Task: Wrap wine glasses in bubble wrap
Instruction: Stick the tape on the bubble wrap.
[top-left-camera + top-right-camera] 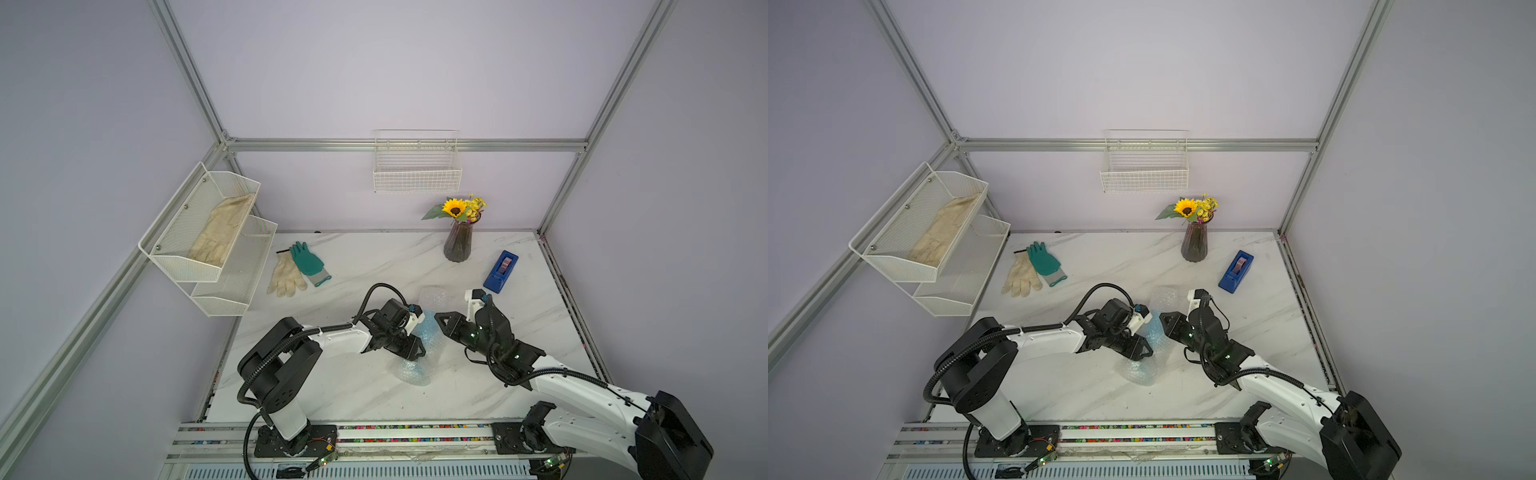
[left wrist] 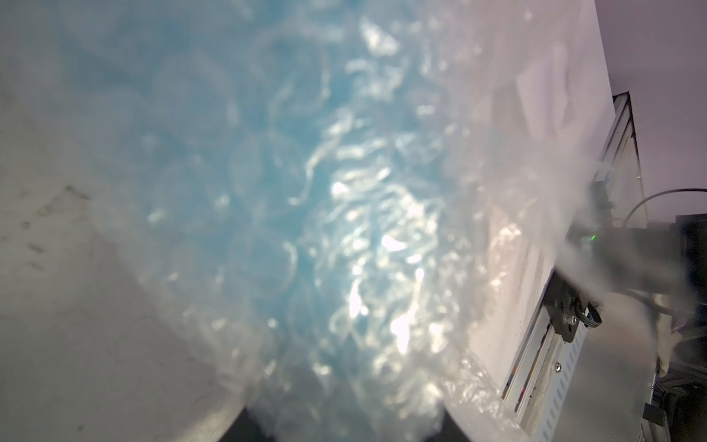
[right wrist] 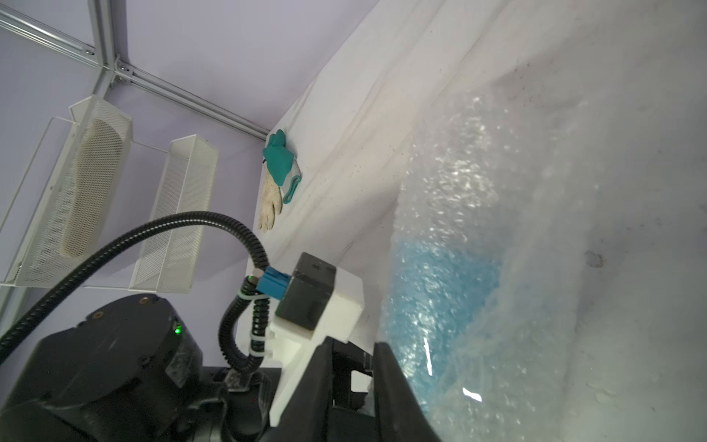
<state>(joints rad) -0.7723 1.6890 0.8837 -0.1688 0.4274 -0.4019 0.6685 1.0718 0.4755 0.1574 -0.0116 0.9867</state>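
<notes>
The bubble wrap [image 1: 432,297] lies rolled into a long bundle at mid-table in both top views, and the light-blue wine glass [image 1: 428,330] shows through it. My left gripper [image 1: 417,351] comes from the left and is shut on the wrapped glass. In the left wrist view the wrap [image 2: 382,248] and the blue wine glass [image 2: 229,172] fill the frame between the jaws. My right gripper [image 1: 441,320] is raised over the bundle's right side. In the right wrist view, the right gripper [image 3: 354,352] has its fingers a narrow gap apart with nothing seen between them, beside the wrapped glass [image 3: 440,298].
A dark vase of flowers [image 1: 458,245] and a blue tape dispenser [image 1: 500,271] stand at the back right. Gloves [image 1: 297,268] lie at the back left beside a white mesh shelf [image 1: 208,237]. A wire basket [image 1: 417,166] hangs on the back wall.
</notes>
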